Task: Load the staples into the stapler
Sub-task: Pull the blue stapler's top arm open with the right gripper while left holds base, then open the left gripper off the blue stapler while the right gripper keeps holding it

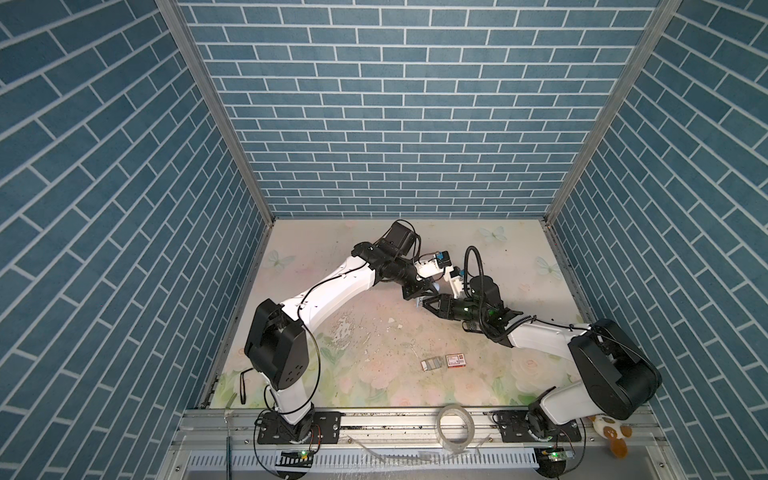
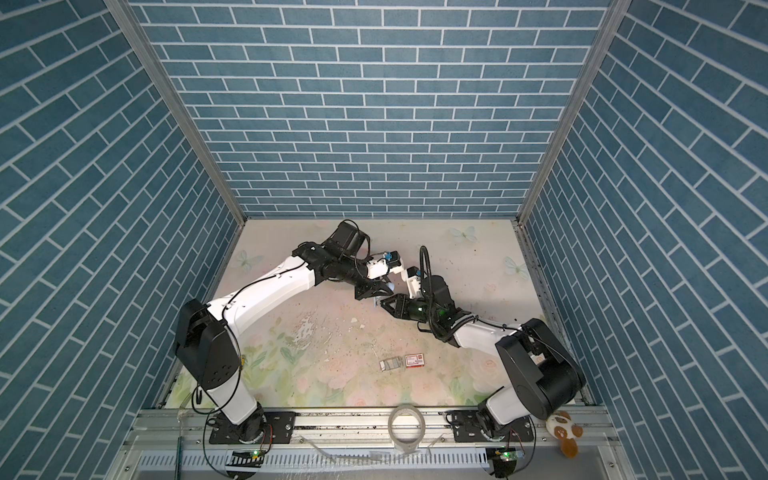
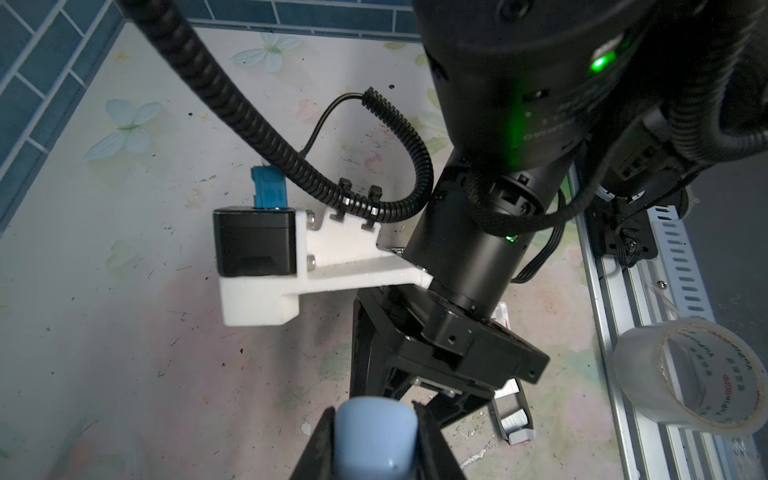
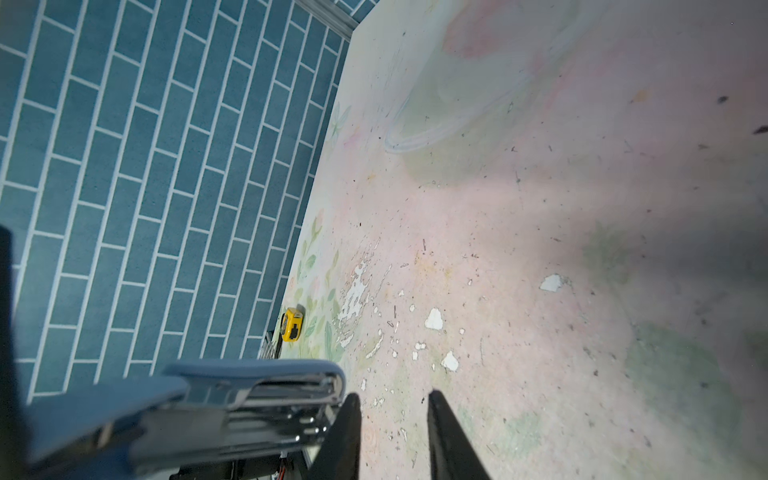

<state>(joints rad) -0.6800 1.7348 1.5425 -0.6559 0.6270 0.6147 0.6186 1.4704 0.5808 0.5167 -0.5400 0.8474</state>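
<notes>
Scanning a top view: spare staples (image 1: pixel 430 365) lie at five o'clock on the table (image 1: pixel 332 374), beside a red-and-white box (image 1: pixel 456 360) whose print is unreadable.

Left wrist view: the left gripper (image 3: pixel 374 409) clamps the blue stapler (image 3: pixel 376 440). The tape roll (image 3: pixel 681 382) reads "YuPinBOPP".

Right wrist view: the right gripper (image 4: pixel 392 395) stands apart and empty beside the opened stapler. I cannot tell whether it is loaded, and closing it is likely still to do.

The staples (image 1: pixel 432 365) lie in a tray (image 1: pixel 425 365) just left of the cardboard box (image 1: pixel 456 360). The tape roll (image 1: pixel 441 430) sits before the box on the front rail (image 1: pixel 374 419), the stapler (image 1: pixel 435 287) well behind it.
</notes>
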